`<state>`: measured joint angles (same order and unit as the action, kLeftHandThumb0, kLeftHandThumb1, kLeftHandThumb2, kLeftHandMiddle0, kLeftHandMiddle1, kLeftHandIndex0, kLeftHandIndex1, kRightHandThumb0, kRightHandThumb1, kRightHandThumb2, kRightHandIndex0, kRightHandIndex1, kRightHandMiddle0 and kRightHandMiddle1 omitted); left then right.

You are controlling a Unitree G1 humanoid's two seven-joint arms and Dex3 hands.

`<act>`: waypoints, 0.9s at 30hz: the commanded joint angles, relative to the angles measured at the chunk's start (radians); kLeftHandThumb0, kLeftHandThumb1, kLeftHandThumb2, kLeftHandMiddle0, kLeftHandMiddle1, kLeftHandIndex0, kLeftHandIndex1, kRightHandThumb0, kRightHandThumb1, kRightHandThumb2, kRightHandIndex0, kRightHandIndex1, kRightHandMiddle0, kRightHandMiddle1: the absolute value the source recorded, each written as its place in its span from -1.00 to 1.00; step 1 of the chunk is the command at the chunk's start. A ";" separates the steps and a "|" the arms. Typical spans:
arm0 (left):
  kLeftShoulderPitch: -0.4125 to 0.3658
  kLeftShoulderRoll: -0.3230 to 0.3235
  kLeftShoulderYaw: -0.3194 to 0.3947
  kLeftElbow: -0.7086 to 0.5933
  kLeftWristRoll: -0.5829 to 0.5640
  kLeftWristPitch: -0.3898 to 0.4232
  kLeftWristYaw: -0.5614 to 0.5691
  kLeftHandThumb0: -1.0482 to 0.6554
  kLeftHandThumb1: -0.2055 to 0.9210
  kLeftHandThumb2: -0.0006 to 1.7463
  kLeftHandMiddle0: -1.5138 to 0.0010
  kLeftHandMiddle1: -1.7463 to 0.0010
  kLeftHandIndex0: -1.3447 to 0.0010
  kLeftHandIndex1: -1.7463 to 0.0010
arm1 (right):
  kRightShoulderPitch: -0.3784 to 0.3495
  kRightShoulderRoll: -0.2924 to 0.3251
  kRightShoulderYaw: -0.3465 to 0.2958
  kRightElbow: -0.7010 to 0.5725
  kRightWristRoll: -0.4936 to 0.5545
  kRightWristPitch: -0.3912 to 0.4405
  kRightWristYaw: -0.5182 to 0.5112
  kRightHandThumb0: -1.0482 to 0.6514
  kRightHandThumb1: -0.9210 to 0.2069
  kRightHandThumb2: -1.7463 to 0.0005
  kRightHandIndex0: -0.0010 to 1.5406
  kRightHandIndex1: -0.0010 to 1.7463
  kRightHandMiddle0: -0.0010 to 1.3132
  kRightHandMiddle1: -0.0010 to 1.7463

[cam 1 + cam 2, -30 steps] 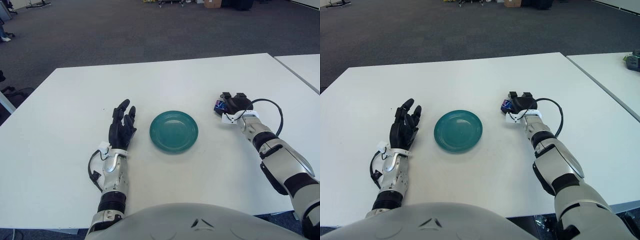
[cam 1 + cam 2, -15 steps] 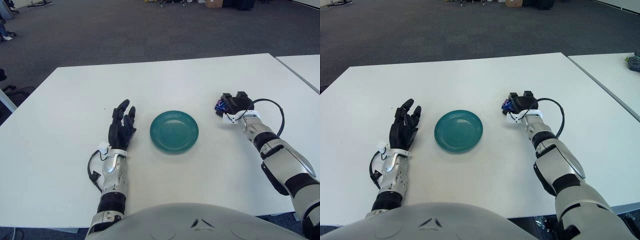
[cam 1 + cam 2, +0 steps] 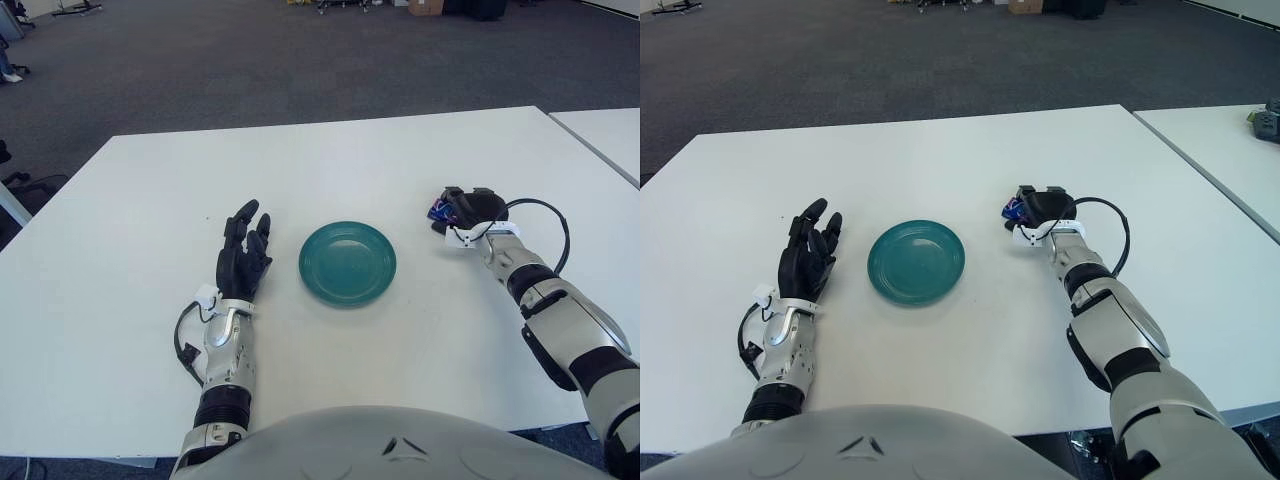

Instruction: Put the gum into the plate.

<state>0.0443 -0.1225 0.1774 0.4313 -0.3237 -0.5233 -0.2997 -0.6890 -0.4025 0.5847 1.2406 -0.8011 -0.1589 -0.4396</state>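
- The small blue gum packet (image 3: 438, 210) shows a little red and white print, but no word or brand on it can be read.
- The right hand (image 3: 468, 210), black with three fingers, is right of the round teal plate (image 3: 347, 263); its fingers are curled over the gum packet and grip it, so only the left end of the packet sticks out.
- The packet is low over the white tabletop (image 3: 330, 160), right of the plate and apart from its rim; whether it touches the surface I cannot tell.
- The plate stands near the middle of the tabletop and nothing lies in it.
- The left hand (image 3: 244, 255) shows just left of the plate, with the fingers stretched out and a little spread, pointing to the far side, and it holds nothing.
- A black cable (image 3: 548, 222) makes a loop beside the right wrist.
- The tabletop is plain and matte white; a second white table (image 3: 610, 135) stands at the right with a narrow gap between.
- Behind the tabletop there is dark grey carpet floor (image 3: 250, 60).
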 commanded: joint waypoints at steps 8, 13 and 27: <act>0.039 -0.003 0.010 0.037 -0.002 0.007 0.004 -0.68 1.00 -0.13 0.56 0.99 1.00 0.23 | 0.059 0.016 0.020 0.046 0.002 -0.027 0.064 -0.24 -0.48 -0.06 0.08 1.00 -0.38 1.00; 0.039 -0.003 0.011 0.038 -0.004 0.009 0.001 -0.68 1.00 -0.13 0.56 1.00 1.00 0.24 | 0.057 0.014 0.019 0.047 0.006 -0.030 0.073 -0.24 -0.44 -0.08 0.07 1.00 -0.39 1.00; 0.039 0.001 0.010 0.042 0.007 0.002 0.005 -0.68 1.00 -0.12 0.58 1.00 1.00 0.24 | 0.059 0.011 0.005 0.044 0.021 -0.046 0.067 -0.25 -0.40 -0.12 0.08 1.00 -0.37 1.00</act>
<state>0.0437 -0.1220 0.1803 0.4337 -0.3229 -0.5207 -0.2997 -0.6946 -0.4125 0.5802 1.2489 -0.7925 -0.1957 -0.4247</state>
